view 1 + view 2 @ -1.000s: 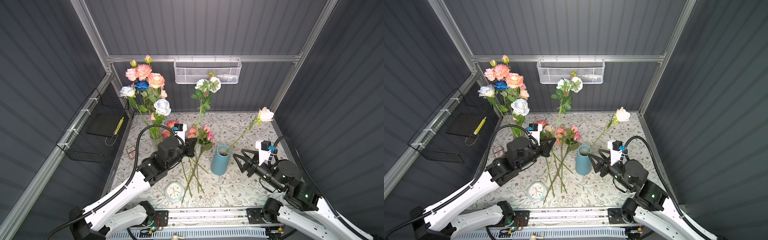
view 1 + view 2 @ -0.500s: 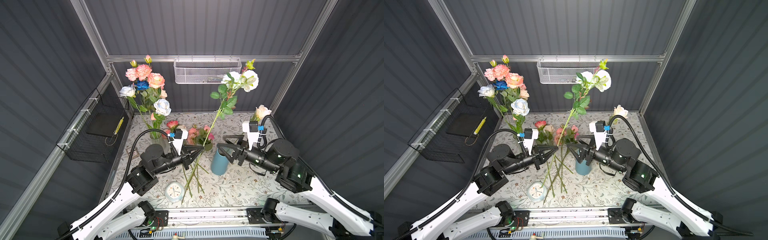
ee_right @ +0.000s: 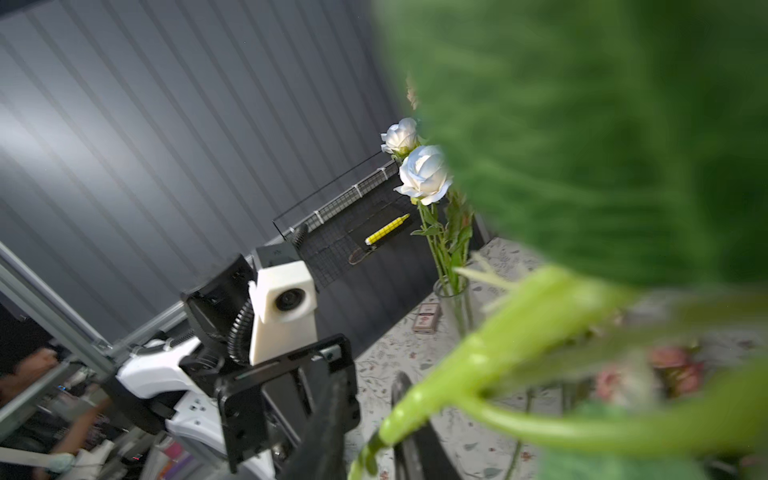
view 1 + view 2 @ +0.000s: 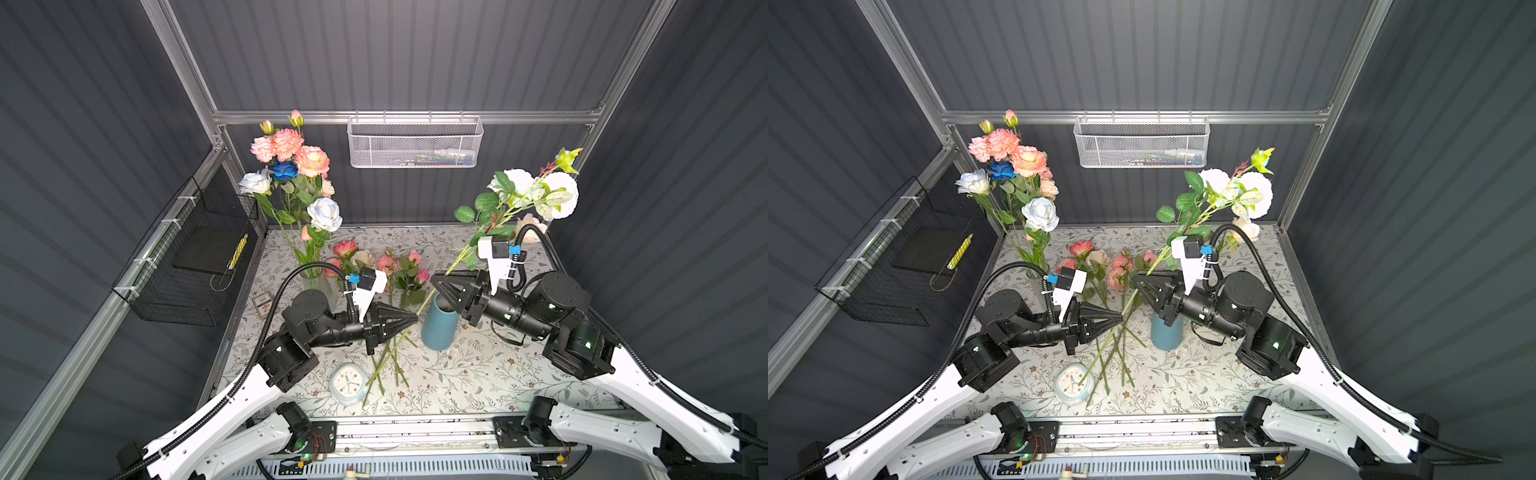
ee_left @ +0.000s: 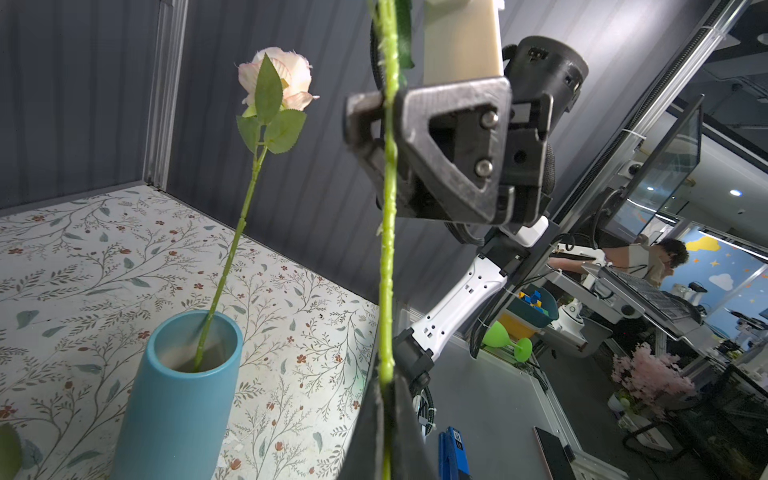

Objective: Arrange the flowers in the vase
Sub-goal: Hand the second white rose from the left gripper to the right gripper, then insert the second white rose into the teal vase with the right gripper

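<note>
My left gripper point(image 4: 411, 319) clamps the white-flowered stem point(image 4: 486, 202) low down; both top views show it slanting up over the blue vase point(image 4: 436, 328). The left wrist view shows my right gripper point(image 5: 388, 108) closing on it higher, and a cream rose point(image 5: 274, 77) in that vase.

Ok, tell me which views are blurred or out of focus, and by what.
Right wrist view: a leaf against the lens is a green blur, the held stem soft, the pale roses behind sharp. Left wrist view: stem and blue vase crisp. Both top views: sharp, evenly lit.
</note>
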`<move>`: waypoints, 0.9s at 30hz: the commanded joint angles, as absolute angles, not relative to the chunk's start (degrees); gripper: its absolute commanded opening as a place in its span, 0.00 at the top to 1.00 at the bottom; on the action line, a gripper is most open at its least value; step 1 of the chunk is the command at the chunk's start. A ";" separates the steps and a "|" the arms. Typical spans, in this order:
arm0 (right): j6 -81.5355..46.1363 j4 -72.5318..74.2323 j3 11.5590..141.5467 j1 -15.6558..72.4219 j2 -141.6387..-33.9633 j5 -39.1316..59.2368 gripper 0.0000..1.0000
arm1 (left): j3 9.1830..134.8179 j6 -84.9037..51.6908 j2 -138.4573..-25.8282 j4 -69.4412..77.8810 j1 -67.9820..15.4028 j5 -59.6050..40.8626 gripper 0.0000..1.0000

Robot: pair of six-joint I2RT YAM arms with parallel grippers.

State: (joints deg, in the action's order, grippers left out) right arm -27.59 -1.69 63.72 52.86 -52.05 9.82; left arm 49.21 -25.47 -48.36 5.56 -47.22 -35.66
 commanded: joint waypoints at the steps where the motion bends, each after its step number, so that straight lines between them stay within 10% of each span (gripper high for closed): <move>1: -26.49 -1.71 65.92 53.09 -51.01 9.53 0.93 | 49.21 -25.40 -48.23 5.25 -47.45 -34.97 0.82; 3: -25.33 -5.32 67.53 53.09 -50.55 7.87 0.99 | 49.44 -25.40 -47.95 3.21 -47.39 -31.66 0.22; 5: -23.58 -9.64 69.80 53.10 -50.28 5.90 1.00 | 49.46 -25.57 -47.65 1.73 -47.41 -28.58 0.01; 14: -15.18 -27.42 81.99 53.15 -50.31 -6.78 1.00 | 47.17 -26.81 -40.36 -7.48 -47.41 2.65 0.00; 27: -3.56 -37.21 100.57 53.09 -59.69 -18.88 1.00 | 45.83 -27.20 -38.80 -10.39 -47.44 5.81 0.00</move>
